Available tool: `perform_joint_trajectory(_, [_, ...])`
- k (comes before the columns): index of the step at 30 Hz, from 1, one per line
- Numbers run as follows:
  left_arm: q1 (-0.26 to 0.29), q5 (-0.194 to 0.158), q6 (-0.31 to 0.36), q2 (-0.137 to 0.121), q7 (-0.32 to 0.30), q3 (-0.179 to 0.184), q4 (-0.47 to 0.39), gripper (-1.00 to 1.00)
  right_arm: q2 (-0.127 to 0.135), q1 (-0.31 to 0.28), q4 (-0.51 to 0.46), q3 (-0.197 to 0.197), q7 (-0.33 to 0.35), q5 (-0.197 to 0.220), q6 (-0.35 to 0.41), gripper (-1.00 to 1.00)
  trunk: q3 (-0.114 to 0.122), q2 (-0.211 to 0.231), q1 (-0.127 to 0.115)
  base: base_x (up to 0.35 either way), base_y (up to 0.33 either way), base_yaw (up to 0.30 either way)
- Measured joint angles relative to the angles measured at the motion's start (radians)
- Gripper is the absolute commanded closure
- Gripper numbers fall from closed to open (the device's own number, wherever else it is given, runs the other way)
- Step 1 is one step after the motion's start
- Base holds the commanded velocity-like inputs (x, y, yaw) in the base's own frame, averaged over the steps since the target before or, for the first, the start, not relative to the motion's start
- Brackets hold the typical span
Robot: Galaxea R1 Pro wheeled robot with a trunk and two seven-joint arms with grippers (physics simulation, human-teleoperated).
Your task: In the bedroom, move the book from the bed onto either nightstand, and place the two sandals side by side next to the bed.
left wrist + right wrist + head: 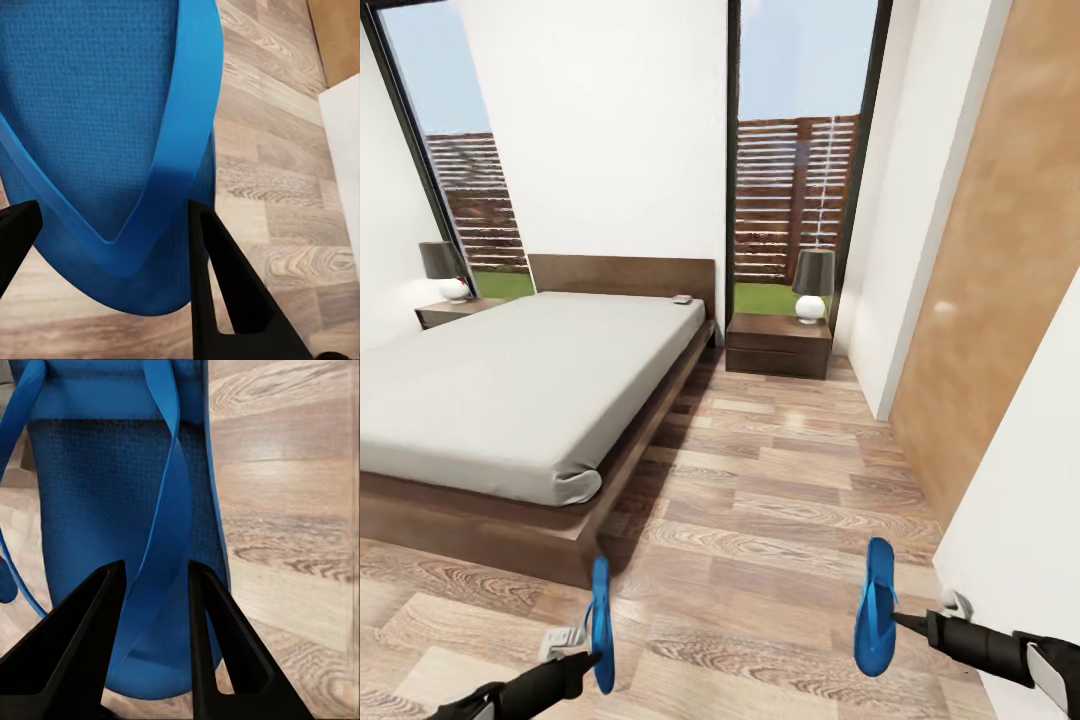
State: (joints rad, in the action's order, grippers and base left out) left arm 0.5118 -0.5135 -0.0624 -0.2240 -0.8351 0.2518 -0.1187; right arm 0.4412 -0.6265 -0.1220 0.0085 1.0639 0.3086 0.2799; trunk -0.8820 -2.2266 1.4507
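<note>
I hold one bright blue sandal in each hand, both on edge above the plank floor. The left sandal (601, 625) (112, 112) sits between the fingers of my left gripper (586, 660) (112, 251), which is shut on it. My right gripper (898, 620) (154, 619) is shut on the right sandal (875, 612) (112, 510), pinching its strap and sole. The bed (510, 385) lies ahead on the left. The book (681, 298) is a small flat thing on the mattress near the headboard. One nightstand (778, 345) stands right of the bed, another nightstand (450, 312) on its far side.
A lamp (812, 285) stands on the right nightstand and another lamp (445, 270) on the far one. A brown wooden panel (1000, 280) and a white wall (1025, 540) close in on the right. Wood floor (760, 500) runs between bed and wall.
</note>
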Motion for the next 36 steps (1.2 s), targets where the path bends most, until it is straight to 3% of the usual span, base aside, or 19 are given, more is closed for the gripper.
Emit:
perform_joint_trajectory(3, [0.000, 0.007, -0.004, 0.000, 0.000, 0.002, 0.002, 1.00, 0.000, 0.001, 0.087, -0.004, 0.001, 0.003, -0.162, 1.00, 0.000, 0.000, 0.000, 0.000, 0.000, 0.000])
perform_joint_trajectory(7, [0.000, 0.009, -0.005, 0.001, 0.000, 0.002, 0.003, 1.00, 0.000, 0.001, 0.112, -0.006, 0.002, 0.006, -0.220, 1.00, 0.000, 0.000, 0.000, 0.000, 0.000, 0.000])
perform_joint_trajectory(19, [0.000, 0.008, -0.006, 0.002, 0.001, 0.003, 0.004, 1.00, 0.000, 0.001, 0.120, -0.007, 0.001, 0.006, -0.232, 1.00, 0.000, 0.000, 0.000, 0.019, 0.000, 0.000])
perform_joint_trajectory(36, [-0.001, 0.004, -0.004, 0.006, 0.000, 0.003, 0.006, 1.00, 0.000, 0.001, 0.122, -0.007, 0.004, 0.006, -0.233, 1.00, 0.000, 0.000, 0.000, 0.278, 0.000, -0.003])
